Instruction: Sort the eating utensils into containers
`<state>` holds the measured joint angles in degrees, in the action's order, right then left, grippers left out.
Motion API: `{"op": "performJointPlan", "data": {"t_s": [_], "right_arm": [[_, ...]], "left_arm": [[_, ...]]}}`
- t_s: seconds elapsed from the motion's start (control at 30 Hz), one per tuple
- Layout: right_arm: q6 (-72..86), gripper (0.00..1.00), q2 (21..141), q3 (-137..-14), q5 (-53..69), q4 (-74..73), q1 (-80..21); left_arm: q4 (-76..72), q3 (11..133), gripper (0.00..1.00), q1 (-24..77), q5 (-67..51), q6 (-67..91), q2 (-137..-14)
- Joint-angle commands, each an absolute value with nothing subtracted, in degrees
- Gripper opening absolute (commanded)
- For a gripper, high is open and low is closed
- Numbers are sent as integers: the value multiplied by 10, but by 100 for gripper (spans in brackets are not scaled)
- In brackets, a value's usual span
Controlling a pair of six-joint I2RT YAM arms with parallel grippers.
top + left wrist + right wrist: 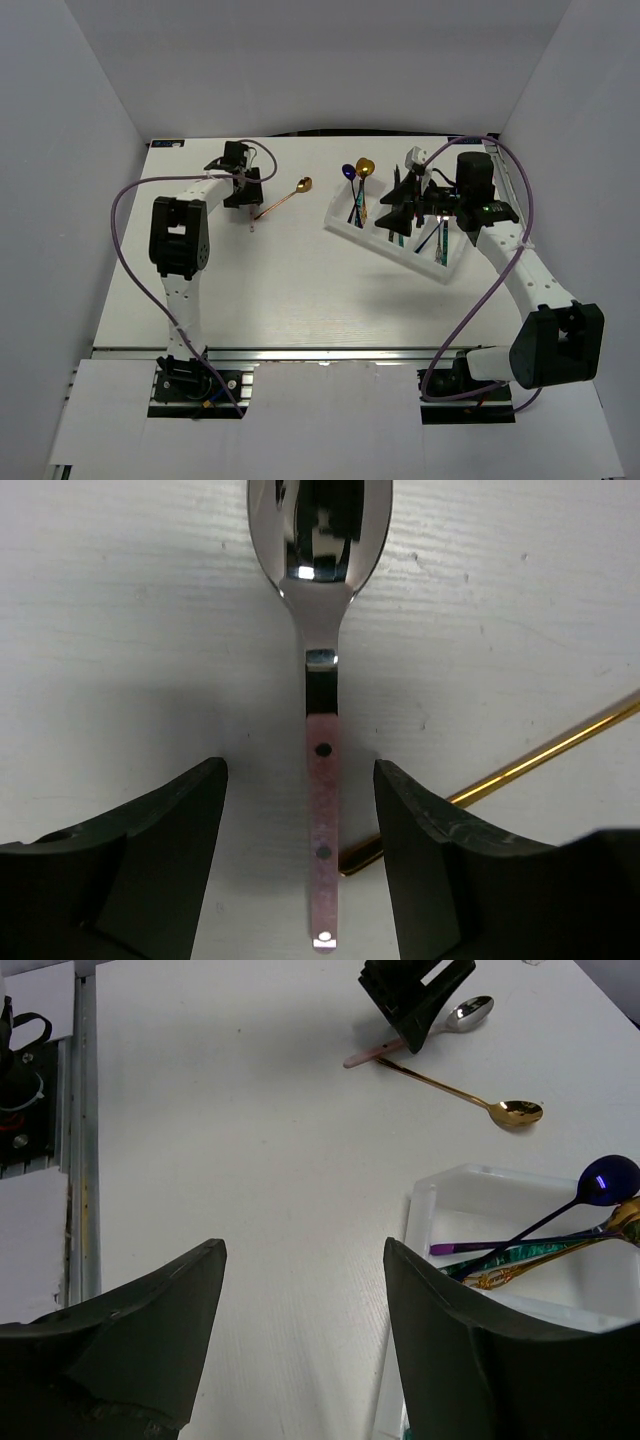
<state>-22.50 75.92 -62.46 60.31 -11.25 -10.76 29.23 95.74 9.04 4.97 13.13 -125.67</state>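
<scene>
Far left, toward the rear, the left end effector [243, 187] is down at the table [280, 300]. Its fingers are spread either side of the pink handle of one silver spoon [322, 750], with a sliver of table showing on each side. Just right of it lies one gold spoon [286, 199], its handle end close to the silver spoon's handle and its bowl pointing away to the right. That makes two utensils loose. An open band of table runs between them and the single white tray [345, 228], and the near half is broad white surface down to the arm bases. The tray has three compartments and sits skewed, right of centre. Its left compartment holds a blue-purple spoon [604, 1179], a second gold spoon [625, 1218], a purple handle [480, 1247] and a green handle [530, 1257], all crossed together. The other two compartments are partly hidden, so I can't count what's in them. Over the tray hangs the right end effector [398, 212], fingers apart, its arm close to the table's right edge and the side wall [590, 120].
</scene>
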Motion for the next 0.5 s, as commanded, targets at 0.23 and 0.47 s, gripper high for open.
{"op": "performJointPlan", "data": {"t_s": [0.23,0.47], "right_arm": [[-214,70,758,-623,614,-84,-107],[-214,70,764,-621,612,-84,-106]], "left_arm": [[319,1040,58,110,105,97,-1300],[318,1028,37,112,113,93,-1301]]}}
